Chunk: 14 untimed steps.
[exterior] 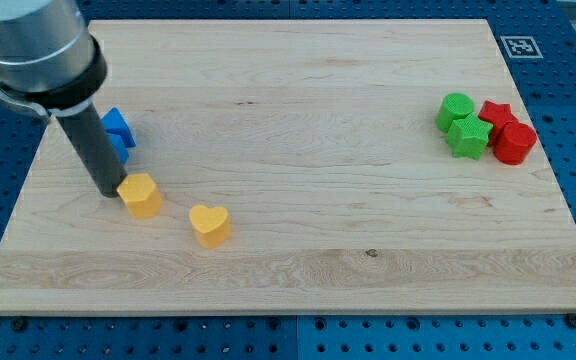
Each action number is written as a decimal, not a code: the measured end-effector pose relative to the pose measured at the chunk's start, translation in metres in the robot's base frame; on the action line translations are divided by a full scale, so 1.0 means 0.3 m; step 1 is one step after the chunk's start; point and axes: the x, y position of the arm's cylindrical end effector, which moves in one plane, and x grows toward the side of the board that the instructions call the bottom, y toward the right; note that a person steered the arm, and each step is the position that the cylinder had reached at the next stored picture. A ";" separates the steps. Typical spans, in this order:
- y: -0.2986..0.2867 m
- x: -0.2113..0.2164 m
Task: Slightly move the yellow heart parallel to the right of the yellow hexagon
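The yellow heart (210, 224) lies on the wooden board at lower left of centre. The yellow hexagon (141, 194) sits to its left and slightly higher. My tip (105, 192) rests on the board just left of the yellow hexagon, touching or nearly touching its left side. The heart is about one block width away from the hexagon, to the view's right and a little lower.
A blue block (118, 131) sits behind the rod at the left, partly hidden. At the right stand a green round block (455, 108), a green block (469, 136), a red star (495, 112) and a red block (514, 142). The board's left edge (20, 210) is near.
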 end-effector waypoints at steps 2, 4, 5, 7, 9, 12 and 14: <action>0.096 0.162; 0.126 0.270; 0.224 0.269; 0.353 0.202; 0.534 0.183; 0.424 -0.038; 0.398 -0.029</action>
